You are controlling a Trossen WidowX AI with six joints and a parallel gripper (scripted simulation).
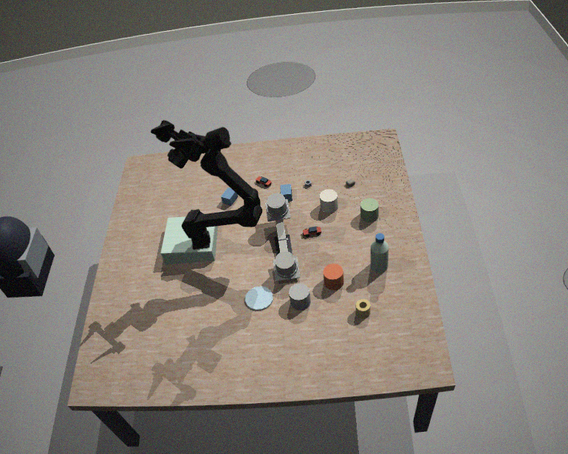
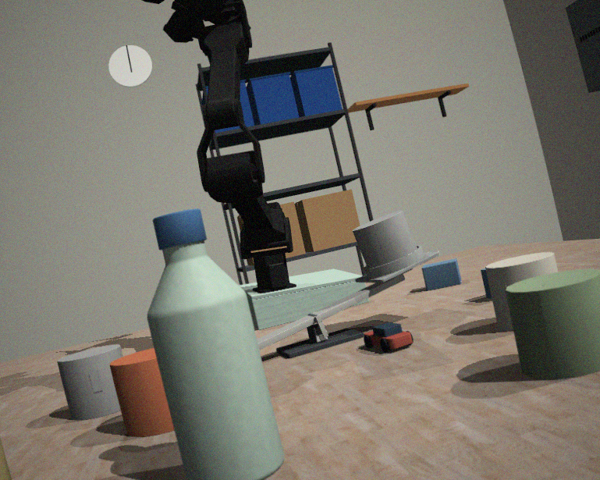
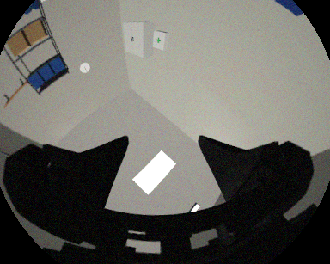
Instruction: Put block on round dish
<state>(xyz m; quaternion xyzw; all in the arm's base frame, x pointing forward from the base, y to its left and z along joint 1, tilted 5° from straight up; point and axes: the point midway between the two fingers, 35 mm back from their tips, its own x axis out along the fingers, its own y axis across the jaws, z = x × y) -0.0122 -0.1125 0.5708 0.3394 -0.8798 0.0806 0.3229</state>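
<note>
The balance (image 1: 281, 231) (image 2: 342, 304) is tilted. Its far end in the top view is raised and bears a grey cup (image 1: 277, 206) (image 2: 386, 243), upright relative to the tilted beam. Its near end is low and bears the matching grey cup (image 1: 285, 265), which the bottle hides in the exterior view. No block shows under either cup. The round pale-blue dish (image 1: 258, 298) lies near the low end, with nothing on it. My gripper (image 1: 164, 143) (image 2: 153, 3) (image 3: 164, 139) is open and empty, high up and well away from both cups, its fingers pointing away from the balance.
A grey cylinder (image 1: 299, 297) (image 2: 90, 383) stands beside the dish, with an orange cylinder (image 1: 333, 276) (image 2: 141, 395) beyond it. A bottle (image 1: 379, 257) (image 2: 214, 352), green cylinder (image 1: 368, 210) (image 2: 561, 325), cream cylinder (image 1: 328, 201), toy cars and blue blocks stand around the balance.
</note>
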